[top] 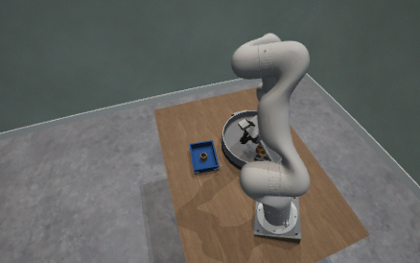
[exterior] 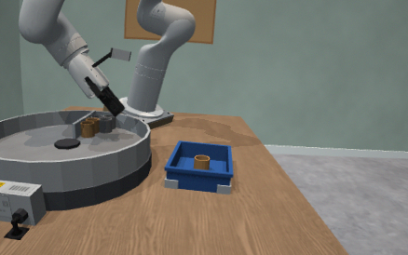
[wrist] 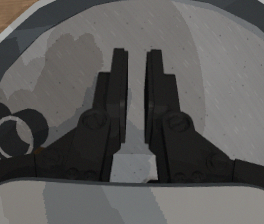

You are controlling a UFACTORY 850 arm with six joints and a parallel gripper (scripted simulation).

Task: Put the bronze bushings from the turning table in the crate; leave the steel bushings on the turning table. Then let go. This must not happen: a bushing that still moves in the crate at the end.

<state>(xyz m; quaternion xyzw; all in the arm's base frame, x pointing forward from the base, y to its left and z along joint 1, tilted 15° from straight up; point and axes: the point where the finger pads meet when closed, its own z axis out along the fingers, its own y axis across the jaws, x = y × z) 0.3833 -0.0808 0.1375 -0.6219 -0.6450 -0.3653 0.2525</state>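
Note:
My gripper (exterior: 116,112) (wrist: 136,69) (top: 246,139) is partly open with nothing between its fingers. It hangs tilted over the back part of the grey turning table (exterior: 71,163) (top: 226,139). A bronze bushing (exterior: 88,128) (top: 261,152) stands upright on the table beside a dark steel bushing (exterior: 106,125), just below and left of the fingertips. In the wrist view, bushings (wrist: 6,135) show at the left edge, beside the fingers. A blue crate (exterior: 198,179) (top: 195,163) stands on the wooden top to the right of the table and holds one bronze bushing (exterior: 201,161) (top: 203,155).
A black hub disc (exterior: 67,143) sits at the middle of the turning table, and a low divider wall (exterior: 81,118) stands by the bushings. A grey box with a yellow label (exterior: 10,201) stands in front of the table. The arm's base (top: 276,221) is at the far end of the wooden top.

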